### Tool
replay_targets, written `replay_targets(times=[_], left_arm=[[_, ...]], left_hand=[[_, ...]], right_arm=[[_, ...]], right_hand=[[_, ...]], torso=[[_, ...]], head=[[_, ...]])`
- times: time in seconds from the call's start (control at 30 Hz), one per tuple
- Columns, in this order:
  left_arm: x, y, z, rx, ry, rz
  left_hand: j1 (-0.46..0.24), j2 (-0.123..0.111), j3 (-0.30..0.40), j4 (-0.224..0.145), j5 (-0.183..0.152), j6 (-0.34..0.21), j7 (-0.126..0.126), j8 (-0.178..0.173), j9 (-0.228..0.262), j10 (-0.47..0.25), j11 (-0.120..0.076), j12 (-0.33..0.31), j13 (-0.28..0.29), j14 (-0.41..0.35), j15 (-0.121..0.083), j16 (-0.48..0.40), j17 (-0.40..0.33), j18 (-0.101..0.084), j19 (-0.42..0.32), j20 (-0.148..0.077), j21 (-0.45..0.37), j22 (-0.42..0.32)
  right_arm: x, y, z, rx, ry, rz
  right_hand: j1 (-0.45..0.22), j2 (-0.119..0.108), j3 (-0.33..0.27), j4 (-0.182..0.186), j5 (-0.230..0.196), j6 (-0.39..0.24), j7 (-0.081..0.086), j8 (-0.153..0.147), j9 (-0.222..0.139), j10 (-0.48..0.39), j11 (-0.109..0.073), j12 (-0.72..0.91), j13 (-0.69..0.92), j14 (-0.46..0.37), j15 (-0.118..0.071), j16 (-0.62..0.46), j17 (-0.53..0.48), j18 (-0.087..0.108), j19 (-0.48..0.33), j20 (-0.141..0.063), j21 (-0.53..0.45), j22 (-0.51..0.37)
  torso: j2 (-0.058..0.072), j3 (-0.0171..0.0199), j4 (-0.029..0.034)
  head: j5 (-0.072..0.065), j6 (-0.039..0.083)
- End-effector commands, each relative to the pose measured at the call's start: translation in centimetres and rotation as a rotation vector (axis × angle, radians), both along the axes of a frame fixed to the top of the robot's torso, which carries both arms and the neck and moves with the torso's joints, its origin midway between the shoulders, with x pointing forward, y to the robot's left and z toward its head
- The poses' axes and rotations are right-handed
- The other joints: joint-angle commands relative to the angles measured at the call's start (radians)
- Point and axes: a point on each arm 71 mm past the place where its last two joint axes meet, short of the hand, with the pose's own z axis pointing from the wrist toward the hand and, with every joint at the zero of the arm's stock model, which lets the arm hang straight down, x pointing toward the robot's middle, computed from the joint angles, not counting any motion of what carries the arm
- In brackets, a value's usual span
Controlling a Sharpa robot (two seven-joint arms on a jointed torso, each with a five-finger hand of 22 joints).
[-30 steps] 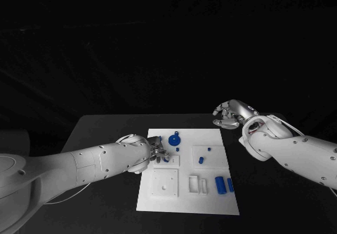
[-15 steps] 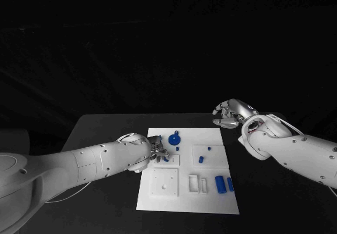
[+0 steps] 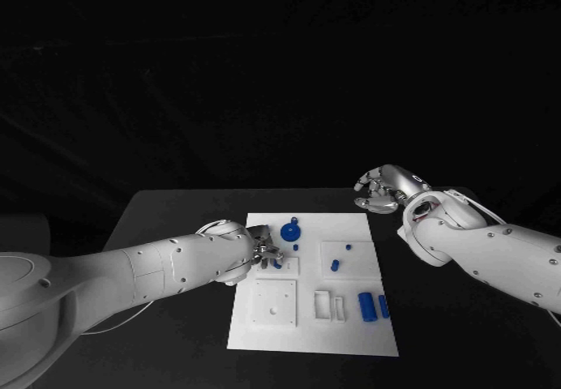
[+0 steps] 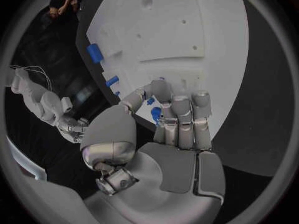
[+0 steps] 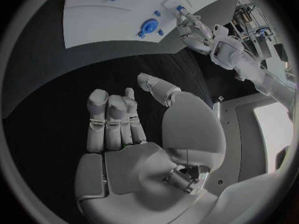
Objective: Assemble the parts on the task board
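Note:
The white task board (image 3: 306, 324) lies in the middle of the black table. My left hand (image 3: 259, 249) is low over its left edge and pinches a small blue part (image 4: 156, 115) between thumb and fingers, close above the board (image 4: 187, 30). A round blue gear-like part (image 3: 289, 233) stands just beyond that hand. Two blue cylinders (image 3: 366, 307) lie side by side near the board's right edge. My right hand (image 3: 381, 191) hovers past the board's far right corner, and its fingers (image 5: 115, 119) are curled in with nothing in them.
More small blue parts (image 3: 335, 264) sit mid-board. Raised white blocks (image 3: 275, 303) and slotted pieces (image 3: 323, 304) occupy the near half. The right wrist view shows the board (image 5: 112, 20), the gear (image 5: 148, 26) and my left hand (image 5: 196, 32) at a distance.
My left hand has stayed over the board's left edge, still with the blue part. The right hand has stayed where it was.

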Motion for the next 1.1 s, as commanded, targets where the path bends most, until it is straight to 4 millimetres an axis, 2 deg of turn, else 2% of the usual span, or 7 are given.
replay_targets(times=[0.03,0.33,0.77,0.93,1.1], left_arm=[[-0.55,-0.52,-0.79,0.038,0.043,-0.039],[-0.62,-0.93,-0.83,0.042,0.052,-0.055],[-0.65,-0.80,-0.80,0.072,0.036,-0.079],[-0.55,-0.48,-0.77,0.084,0.026,-0.075],[-0.50,-0.34,-0.78,0.088,0.023,-0.074]], left_hand=[[-0.001,0.009,0.006,-0.004,0.007,0.172,-0.098,0.004,0.104,-0.012,-0.020,0.007,0.001,0.015,-0.023,0.006,-0.002,0.006,-0.002,-0.115,0.007,0.021],[-0.001,0.012,0.008,-0.008,0.013,0.173,-0.099,0.006,0.109,-0.014,-0.021,0.016,0.002,0.015,-0.023,0.013,-0.004,0.007,-0.002,-0.115,0.011,0.021],[-0.003,0.004,0.007,-0.008,0.001,0.182,-0.104,0.016,0.126,-0.013,-0.024,0.046,0.006,0.019,-0.026,0.035,-0.008,0.010,0.001,-0.117,0.025,0.020],[0.000,0.010,0.011,-0.009,0.023,0.181,-0.105,0.018,0.133,-0.018,-0.025,0.058,0.005,0.018,-0.028,0.043,-0.012,0.011,0.000,-0.116,0.030,0.020],[0.000,0.013,0.013,-0.009,0.030,0.182,-0.105,0.019,0.136,-0.019,-0.026,0.063,0.005,0.019,-0.028,0.046,-0.013,0.012,0.000,-0.116,0.032,0.020]], right_arm=[[-0.01,0.17,-0.03,-0.007,0.005,0.014],[0.01,0.22,-0.05,-0.007,0.006,0.015],[0.00,0.14,-0.04,-0.007,0.006,0.014],[-0.01,0.10,-0.04,-0.008,0.006,0.014],[-0.02,0.07,-0.04,-0.008,0.006,0.013]], right_hand=[[0.006,0.002,-0.004,-0.001,0.005,0.000,0.010,-0.007,-0.002,-0.007,0.000,0.006,-0.001,0.006,0.000,-0.006,0.001,0.062,0.003,-0.002,-0.003,0.002],[0.006,0.002,-0.004,-0.001,0.006,0.000,0.010,-0.007,-0.002,-0.008,0.000,0.006,-0.001,0.006,0.000,-0.006,0.001,0.062,0.003,-0.002,-0.003,0.002],[0.006,0.002,-0.004,-0.001,0.008,0.000,0.010,-0.007,-0.002,-0.008,0.000,0.007,-0.001,0.006,0.000,-0.006,0.001,0.062,0.003,-0.002,-0.004,0.002],[0.005,0.002,-0.004,-0.001,0.008,0.000,0.010,-0.007,-0.002,-0.008,0.000,0.007,-0.002,0.006,0.000,-0.007,0.001,0.062,0.003,-0.002,-0.004,0.002],[0.005,0.002,-0.005,-0.001,0.009,0.000,0.010,-0.007,-0.002,-0.008,0.000,0.007,-0.002,0.006,0.000,-0.007,0.001,0.062,0.003,-0.002,-0.004,0.002]], torso=[[0.000,0.0002,0.0006],[0.000,-0.0003,-0.0011],[0.000,-0.0006,0.0014],[0.000,-0.0008,0.0014],[0.000,-0.0008,0.0013]], head=[[0.000,-0.001],[-0.001,-0.002],[-0.004,-0.006],[-0.004,-0.007],[-0.003,-0.006]])
